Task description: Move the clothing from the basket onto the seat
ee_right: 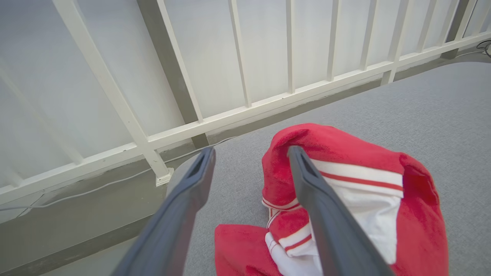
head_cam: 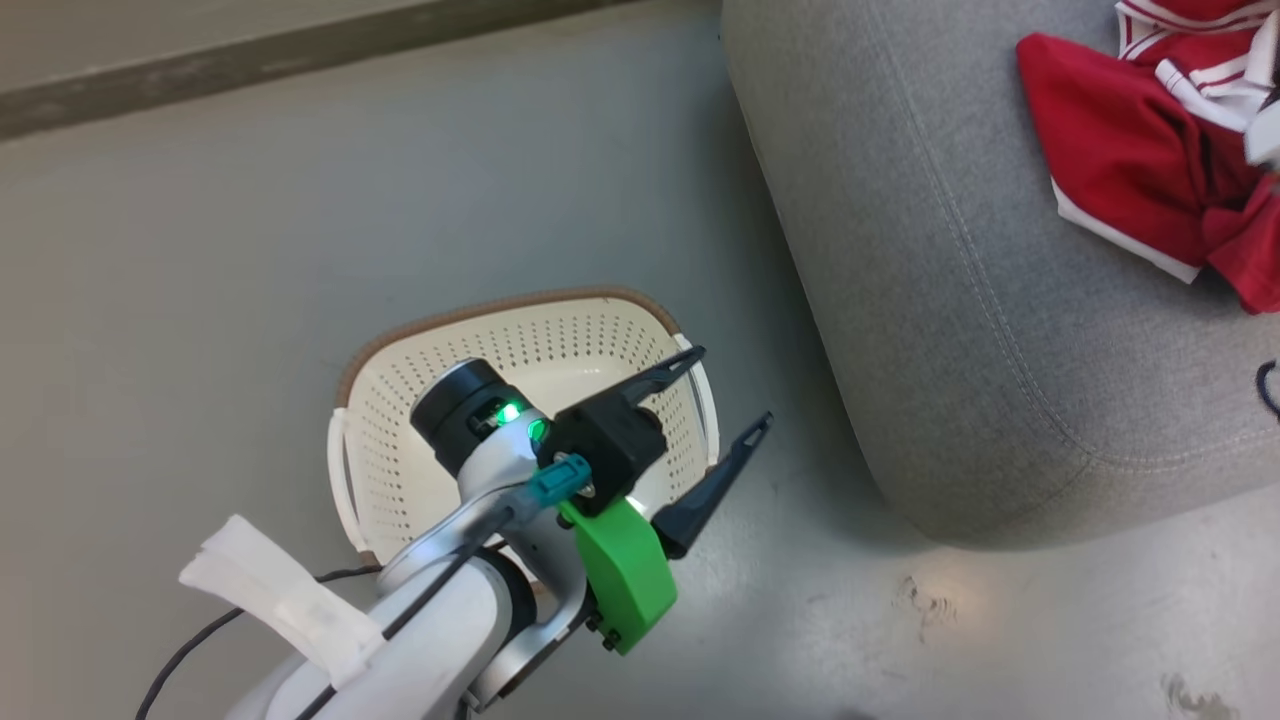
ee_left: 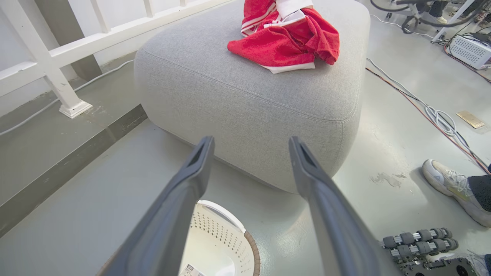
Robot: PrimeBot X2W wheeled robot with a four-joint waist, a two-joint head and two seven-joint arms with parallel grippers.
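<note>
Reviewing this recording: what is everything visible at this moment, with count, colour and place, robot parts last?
clothing: one heap, red with white trim, lying on top of the seat
seat: one, grey, on the floor
basket: one, cream with brown rim, on the floor beside the seat
railing: one, white, behind the seat
cables: several, mixed colours, on the floor past the seat
shoe: one, pale, worn, on the floor near the cables
left gripper: one, dark fingers, open, above the basket
right gripper: one, dark fingers, open, above the clothing
</note>
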